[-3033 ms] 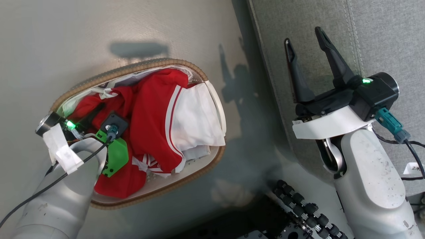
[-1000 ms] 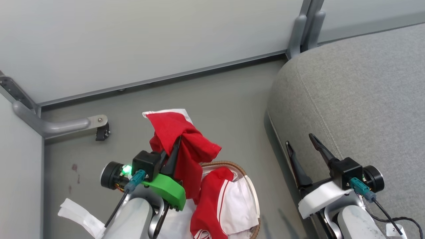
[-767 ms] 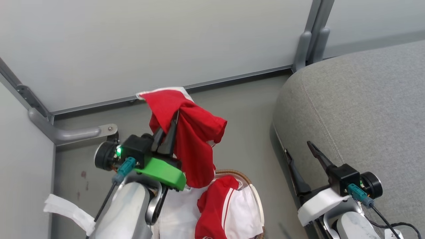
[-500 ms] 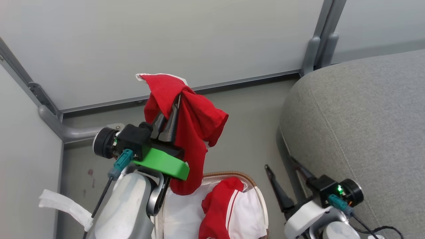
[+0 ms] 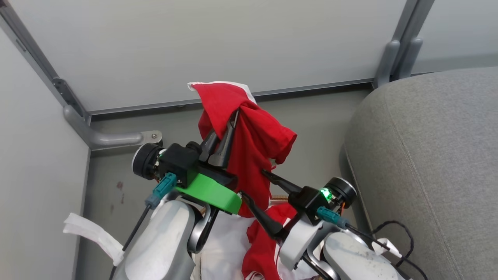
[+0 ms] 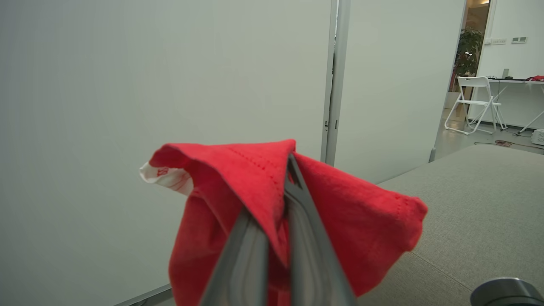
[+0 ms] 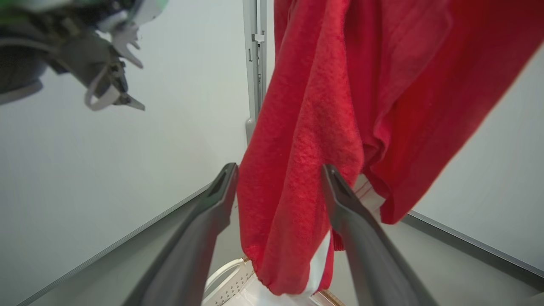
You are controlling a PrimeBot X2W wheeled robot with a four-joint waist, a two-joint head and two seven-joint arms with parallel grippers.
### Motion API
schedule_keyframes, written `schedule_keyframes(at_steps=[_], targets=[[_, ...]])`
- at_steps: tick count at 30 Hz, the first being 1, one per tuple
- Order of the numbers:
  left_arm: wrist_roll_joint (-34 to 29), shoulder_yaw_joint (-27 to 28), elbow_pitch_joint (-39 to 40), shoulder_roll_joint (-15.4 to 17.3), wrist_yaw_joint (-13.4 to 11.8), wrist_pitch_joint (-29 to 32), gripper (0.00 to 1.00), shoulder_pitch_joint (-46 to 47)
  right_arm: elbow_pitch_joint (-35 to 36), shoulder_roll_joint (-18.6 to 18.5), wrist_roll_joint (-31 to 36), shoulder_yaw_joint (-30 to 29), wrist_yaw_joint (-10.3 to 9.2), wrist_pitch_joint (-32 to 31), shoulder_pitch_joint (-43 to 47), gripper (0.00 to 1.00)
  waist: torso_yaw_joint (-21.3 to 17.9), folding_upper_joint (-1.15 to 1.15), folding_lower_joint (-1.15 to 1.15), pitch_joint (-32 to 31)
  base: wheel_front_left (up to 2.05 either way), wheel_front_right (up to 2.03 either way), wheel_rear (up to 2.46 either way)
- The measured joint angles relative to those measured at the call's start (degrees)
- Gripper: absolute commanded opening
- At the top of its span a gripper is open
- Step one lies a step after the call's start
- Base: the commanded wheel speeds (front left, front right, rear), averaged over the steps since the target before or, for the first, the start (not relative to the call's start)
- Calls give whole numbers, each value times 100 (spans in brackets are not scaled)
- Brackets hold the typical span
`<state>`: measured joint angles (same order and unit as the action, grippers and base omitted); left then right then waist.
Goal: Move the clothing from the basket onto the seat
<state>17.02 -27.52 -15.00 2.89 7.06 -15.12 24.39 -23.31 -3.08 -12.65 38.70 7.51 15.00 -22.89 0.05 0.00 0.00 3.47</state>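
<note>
Red garment (image 5: 256, 155) hangs in the air above the basket (image 7: 227, 276), pinched near its top fold by the clenched left claw (image 5: 227, 126). The right claw (image 5: 252, 182), spread wide and gripping nothing, straddles the lower drape. More red and white clothing (image 5: 264, 241) lies in the basket below, and the grey seat (image 5: 428, 155) stands just to the right.

The hold looks narrow. A pinch on bunched cloth could slip during the swing across, dropping the garment onto the floor (image 5: 311, 116) between basket and seat. If the right claw closes and pulls before the left lets go, the cloth may be stretched or yanked free. The two claws sit close together, so a clash is possible. The trailing hem could also catch on the basket's rim or drag other pieces out with it.
</note>
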Motion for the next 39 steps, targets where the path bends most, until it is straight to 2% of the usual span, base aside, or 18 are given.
schedule_keyframes(at_steps=[4, 12, 30, 39], targets=[[113, -281, 24, 0, -32, 0, 0, 61, -342, 11, 118, -104, 0, 0, -291, 100, 170, 0, 0, 41, 0, 0, 0], [330, -731, 51, 2, -153, 0, 0, 198, -425, 25, 10, -141, 0, 0, -420, 100, 404, 0, 0, 89, 0, 0, 0], [396, -854, 53, 1, -220, 0, 0, 342, -706, 27, 193, -646, 0, 0, -303, 100, 452, 0, 0, 205, 0, 0, 0], [461, -1162, 170, 1, -212, 0, 0, 358, -688, 26, 135, -693, 0, 0, -427, 100, 569, 0, 0, 234, 0, 0, 0]])
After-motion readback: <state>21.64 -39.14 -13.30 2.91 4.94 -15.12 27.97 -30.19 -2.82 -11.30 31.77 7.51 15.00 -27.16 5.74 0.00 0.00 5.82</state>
